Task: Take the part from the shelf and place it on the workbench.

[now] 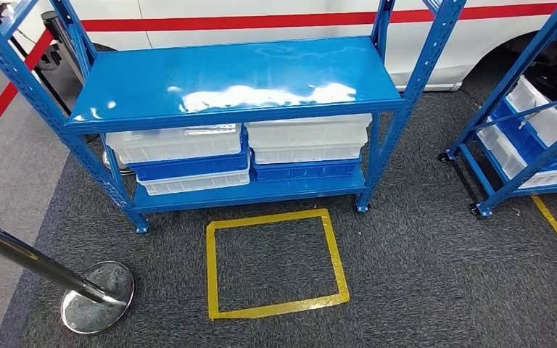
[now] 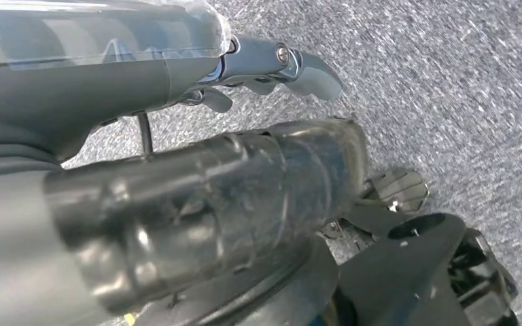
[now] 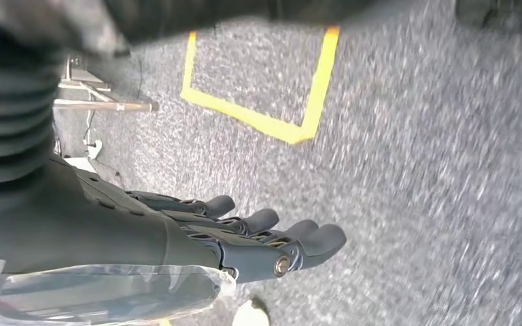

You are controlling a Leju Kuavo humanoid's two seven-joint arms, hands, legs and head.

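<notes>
Blue metal shelf (image 1: 236,76) with a bare shiny top, white and blue plastic bins (image 1: 241,154) stacked below, left hand (image 2: 272,68) and right hand (image 3: 245,238) both loose, holding nothing, over grey carpet (image 1: 421,275), part not seen.

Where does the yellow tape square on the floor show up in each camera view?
Head view: the yellow tape square lies on the carpet in front of the blue shelf.
Left wrist view: a yellow scrap at one corner, too small to tell.
Right wrist view: two corners of it.
Shared landmark: the grey carpet.
</notes>
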